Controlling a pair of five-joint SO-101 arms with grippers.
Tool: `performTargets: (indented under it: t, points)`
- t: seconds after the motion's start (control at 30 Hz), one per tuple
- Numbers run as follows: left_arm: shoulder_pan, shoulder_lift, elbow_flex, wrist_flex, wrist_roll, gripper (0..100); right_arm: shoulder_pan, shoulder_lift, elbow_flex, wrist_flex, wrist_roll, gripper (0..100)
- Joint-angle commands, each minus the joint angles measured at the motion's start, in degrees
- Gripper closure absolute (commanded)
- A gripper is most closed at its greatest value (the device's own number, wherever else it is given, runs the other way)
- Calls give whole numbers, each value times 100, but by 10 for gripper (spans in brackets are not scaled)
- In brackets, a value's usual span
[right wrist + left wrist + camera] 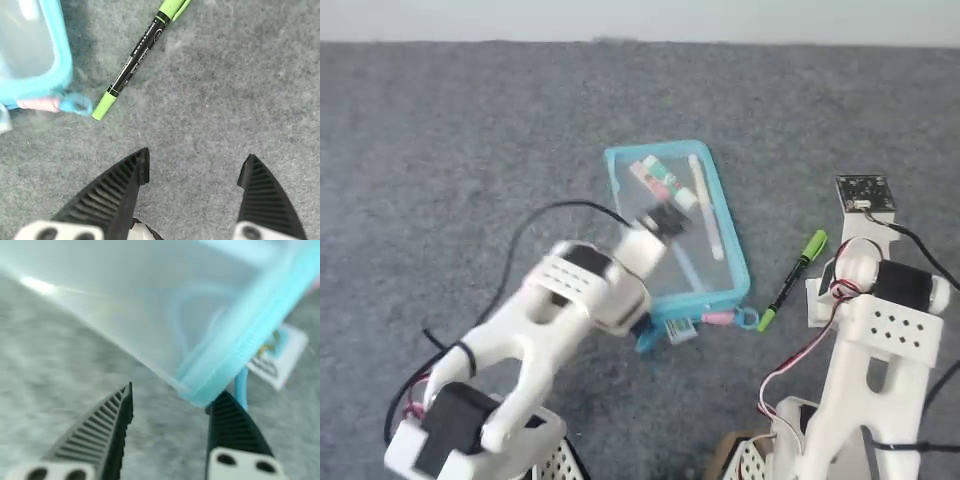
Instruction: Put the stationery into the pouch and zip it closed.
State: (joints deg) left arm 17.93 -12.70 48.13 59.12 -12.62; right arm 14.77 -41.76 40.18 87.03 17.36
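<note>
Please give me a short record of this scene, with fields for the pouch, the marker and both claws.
pouch: clear with blue rim, lying flat on the grey table, some stationery inside
marker: black with green caps, on the table beside the pouch, apart from it
left claw: open, at the pouch's corner
right claw: open, above bare table near the marker

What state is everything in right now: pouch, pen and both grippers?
Translucent blue-edged pouch: flat on the grey carpet, stationery inside; zip state unclear.
Black marker with green caps: lying on the carpet beside the pouch, unheld.
Left gripper: open, at the pouch's near corner.
Right gripper: open, above carpet near the marker.
</note>
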Motion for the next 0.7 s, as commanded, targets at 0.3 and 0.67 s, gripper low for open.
performTargets:
  t: [0.3,0.67]
  points:
    - [-308,-229,-778,668,-387,776,-1622,-207,501,-444,334,702]
    - [-1855,-2637,-338,1688,-756,776,-3978,-154,519,-901,343,702]
